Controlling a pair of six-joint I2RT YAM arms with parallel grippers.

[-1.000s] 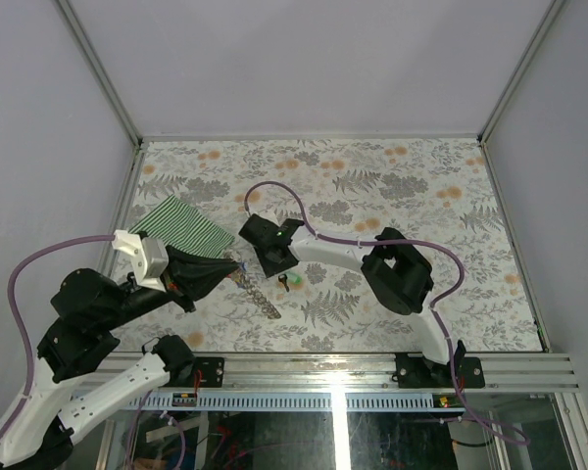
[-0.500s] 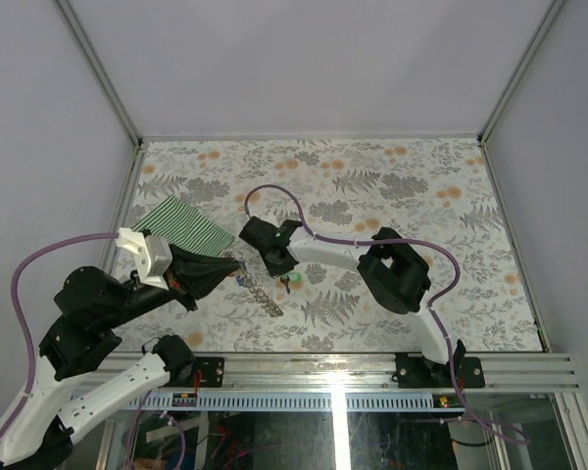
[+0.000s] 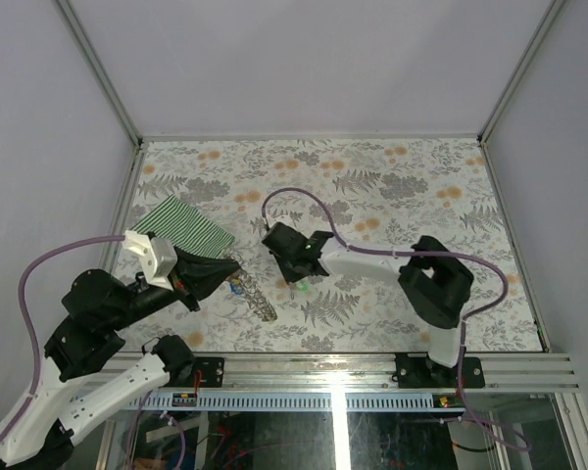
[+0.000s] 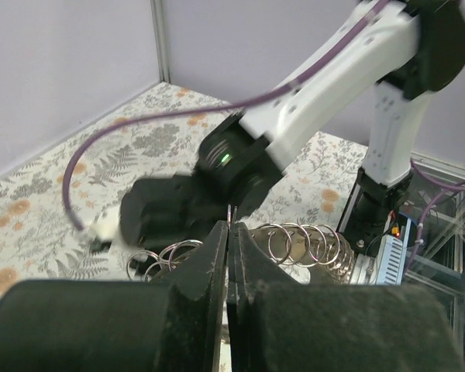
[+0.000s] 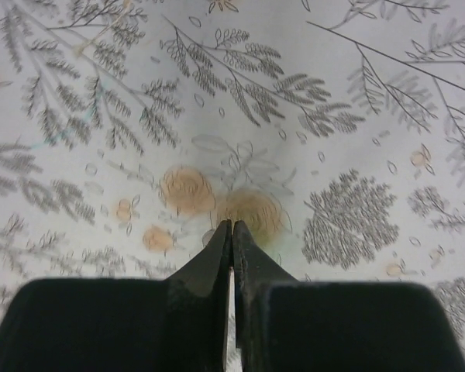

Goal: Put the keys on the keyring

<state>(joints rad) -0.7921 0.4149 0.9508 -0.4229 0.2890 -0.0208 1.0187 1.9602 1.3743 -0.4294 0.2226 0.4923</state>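
My left gripper [image 3: 233,273] is shut on the keyring [image 3: 256,298], a grey chain of wire loops that trails toward the near edge. In the left wrist view a thin ring wire stands pinched between the fingertips of that gripper [image 4: 234,226], with keyring coils [image 4: 310,244] on both sides. My right gripper [image 3: 295,274] is shut, tips down at the table just right of the chain. A small green spot of light shows right at its tips. In the right wrist view the shut gripper [image 5: 232,225] shows no key between its fingers; the keys are out of view.
A green-and-white striped cloth [image 3: 186,227] lies at the left, behind my left gripper. The right arm [image 4: 294,132] crosses close in front of the left wrist camera. Floral tablecloth [image 3: 402,186] covers the table, with walls on three sides.
My right gripper has shut and shifted a little to the right; its elbow has swung right. The left gripper still holds the keyring in nearly the same spot.
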